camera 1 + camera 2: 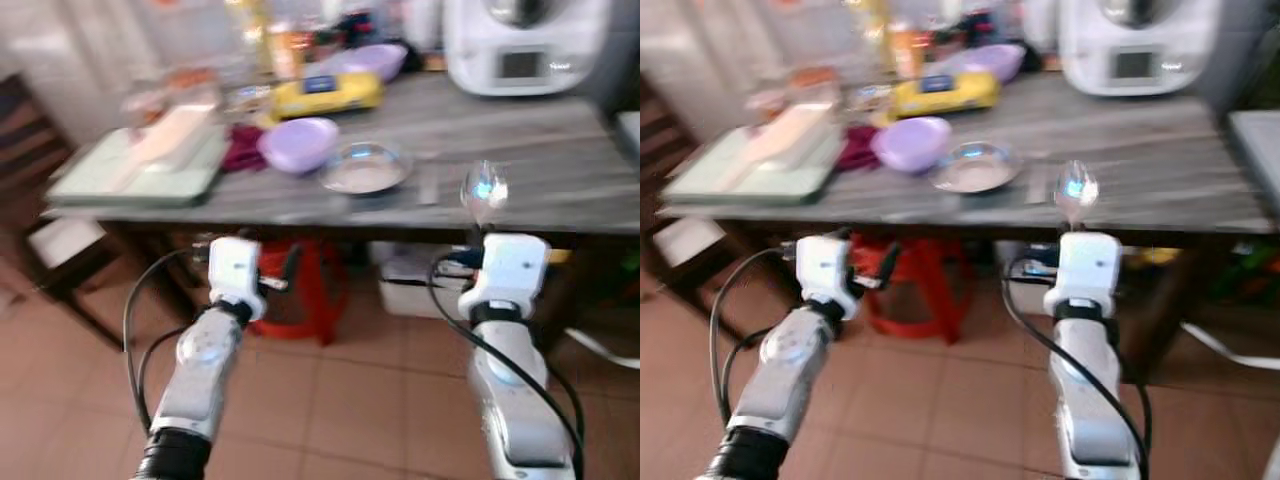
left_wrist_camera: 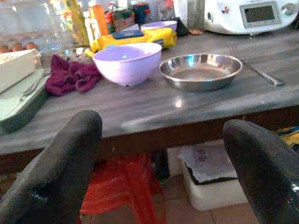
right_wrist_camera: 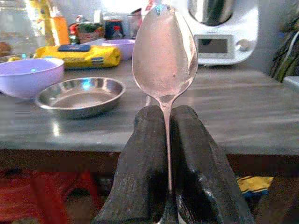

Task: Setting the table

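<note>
In right claw (image 3: 166,154) — spoon (image 3: 163,56), handle seemingly hidden.

floor (image 1: 360,400): terracotta tiles | table (image 1: 560,190): grey wood | red stool (image 1: 305,290) beneath | dark chair (image 1: 40,250) beside

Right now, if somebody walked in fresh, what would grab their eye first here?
Probably the spoon, held upright, bowl up, in the shut right gripper just short of the table edge. Next, the steel dish beside the lilac bowl near the front edge, with the open left gripper facing them.
</note>
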